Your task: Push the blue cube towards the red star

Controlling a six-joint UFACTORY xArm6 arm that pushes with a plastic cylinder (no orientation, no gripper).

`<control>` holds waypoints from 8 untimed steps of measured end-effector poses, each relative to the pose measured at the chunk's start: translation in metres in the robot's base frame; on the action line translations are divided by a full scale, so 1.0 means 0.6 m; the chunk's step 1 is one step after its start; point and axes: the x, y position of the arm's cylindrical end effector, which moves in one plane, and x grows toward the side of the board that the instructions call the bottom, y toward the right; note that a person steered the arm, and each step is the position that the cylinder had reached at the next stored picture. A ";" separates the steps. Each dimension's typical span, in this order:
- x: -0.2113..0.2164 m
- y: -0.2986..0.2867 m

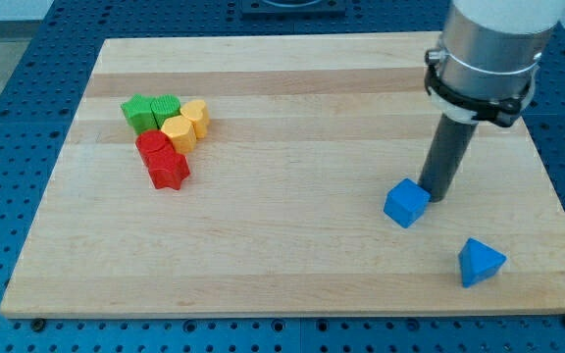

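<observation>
1. Right now my tip rests on the wooden board, touching the blue cube on its upper-right side.
2. As for fingers, the rod has none, so nothing is grasped; it only presses against the cube.
3. Over at the view's left, well apart from the cube, the red star lies in a cluster with a red block, two green blocks and two yellow blocks.
4. Toward the view's bottom right, a blue triangular block sits near the cube, not touching it.

Two green blocks, two yellow blocks, red block clustered upper left; blue triangular block lower right; wooden board.
</observation>
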 end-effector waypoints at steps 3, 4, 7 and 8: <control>0.074 0.017; 0.053 -0.020; -0.043 -0.175; -0.066 -0.175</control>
